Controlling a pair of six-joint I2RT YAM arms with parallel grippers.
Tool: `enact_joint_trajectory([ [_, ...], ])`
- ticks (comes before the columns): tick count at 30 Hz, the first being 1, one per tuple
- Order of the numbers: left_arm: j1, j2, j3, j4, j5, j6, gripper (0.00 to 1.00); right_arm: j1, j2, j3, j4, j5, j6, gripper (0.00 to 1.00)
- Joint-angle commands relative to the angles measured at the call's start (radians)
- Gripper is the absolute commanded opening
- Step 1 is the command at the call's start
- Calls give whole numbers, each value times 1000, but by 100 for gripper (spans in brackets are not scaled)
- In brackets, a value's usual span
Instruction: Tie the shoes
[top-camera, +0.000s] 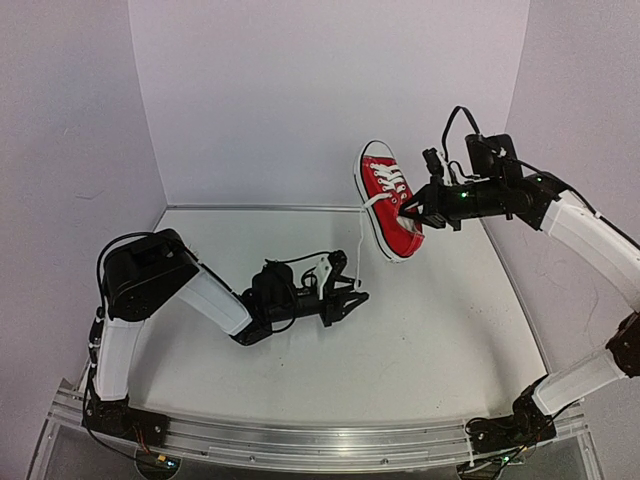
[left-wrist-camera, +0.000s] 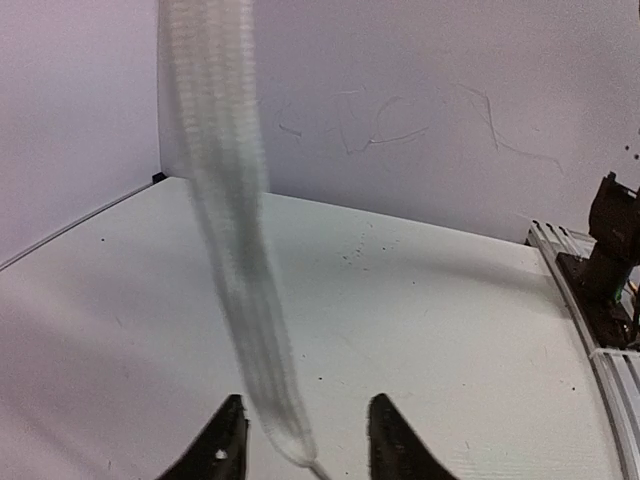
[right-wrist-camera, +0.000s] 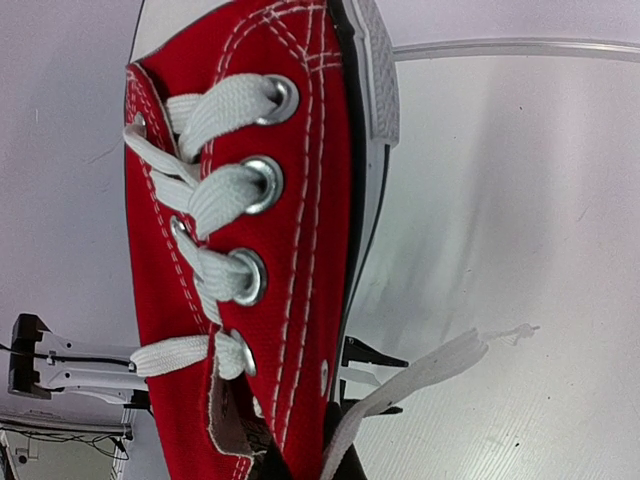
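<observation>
One red shoe (top-camera: 392, 205) with white laces and a white sole hangs in the air at the back right, toe up. My right gripper (top-camera: 415, 208) is shut on its side wall near the collar. In the right wrist view the shoe (right-wrist-camera: 290, 200) fills the left half, above the gripper (right-wrist-camera: 305, 465). A white lace (top-camera: 360, 240) hangs from the shoe down to my left gripper (top-camera: 352, 296), which is low over the table. In the left wrist view the lace (left-wrist-camera: 235, 250) ends between the open fingers of that gripper (left-wrist-camera: 305, 445). A second, frayed lace end (right-wrist-camera: 420, 375) trails right. The other shoe is out of view.
The white table (top-camera: 430, 330) is closed in by white walls at the back and both sides. An aluminium rail (top-camera: 320, 440) runs along the near edge and carries the arm bases. It also shows in the left wrist view (left-wrist-camera: 600, 330).
</observation>
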Motion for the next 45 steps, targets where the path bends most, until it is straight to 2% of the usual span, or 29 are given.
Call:
enact_joint_trajectory([
  [1,-2,-70,-13,43,-71,-3,22,4,-45,-10,105,-7,12,0],
  [3,-2,-98,-34,31,-93,-6,5,4,-52,-33,105,-1,18,0],
  [4,-3,-116,-49,22,-105,-12,0,3,-58,-45,105,7,22,0],
  [8,-3,-243,-149,-55,-128,-39,0,4,-99,-117,109,62,51,0],
  [12,-5,-470,-258,-287,-121,-78,0,31,-135,-242,177,110,127,0],
  [17,-8,-769,-356,-593,-163,-148,0,154,-110,-393,303,211,247,0],
  [22,-10,-997,-407,-834,-237,-214,0,284,5,-479,416,343,369,0],
  [27,-8,-1090,-431,-987,-300,-277,0,394,175,-472,525,439,462,0],
  [36,-4,-1148,-416,-1158,-420,-337,0,493,457,-291,616,513,544,0],
  [37,-3,-1148,-410,-1178,-430,-341,0,496,474,-280,620,513,553,2],
  [40,1,-1126,-386,-1230,-442,-350,0,496,484,-273,622,502,561,21],
  [43,11,-1083,-365,-1265,-440,-355,0,497,426,-295,601,480,526,40],
  [45,21,-1056,-352,-1275,-430,-355,0,494,362,-319,554,468,465,46],
])
